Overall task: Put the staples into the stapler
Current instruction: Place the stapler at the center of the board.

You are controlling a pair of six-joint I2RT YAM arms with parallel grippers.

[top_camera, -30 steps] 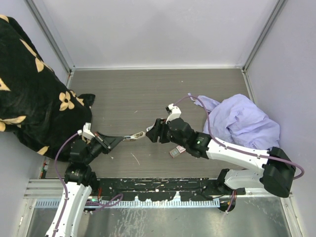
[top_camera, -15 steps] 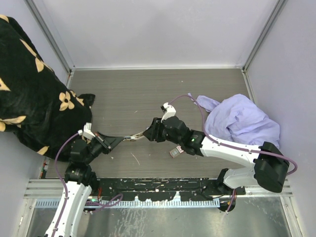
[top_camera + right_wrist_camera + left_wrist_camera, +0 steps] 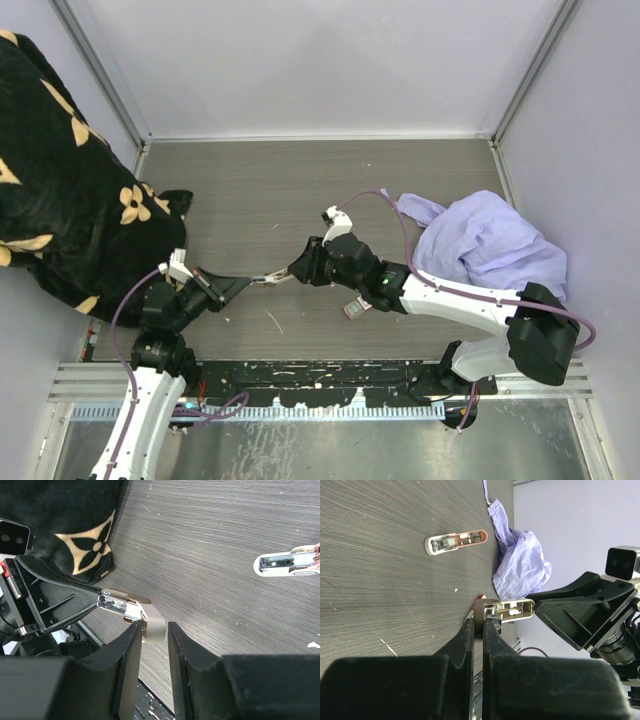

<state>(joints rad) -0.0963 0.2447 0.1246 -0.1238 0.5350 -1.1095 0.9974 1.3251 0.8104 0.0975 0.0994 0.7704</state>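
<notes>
My left gripper (image 3: 248,281) is shut on the beige stapler (image 3: 270,279) and holds it above the table, its metal rail exposed. In the left wrist view the fingers (image 3: 465,640) pinch the stapler's beige end (image 3: 481,615). My right gripper (image 3: 296,270) is open, its jaws on either side of the stapler's other beige end (image 3: 157,622). One finger (image 3: 132,635) touches that end and the other stands off it. The staples box (image 3: 353,307), small and red-and-white, lies on the table beside the right arm.
A white-and-pink stapler part (image 3: 456,541) lies on the table; it also shows in the right wrist view (image 3: 290,563). A black flowered cloth (image 3: 60,170) fills the left side. A lilac cloth (image 3: 490,245) lies at the right. Grey walls enclose the table.
My right gripper has moved left to the stapler's free end and now has its jaws around it. The left gripper has held still.
</notes>
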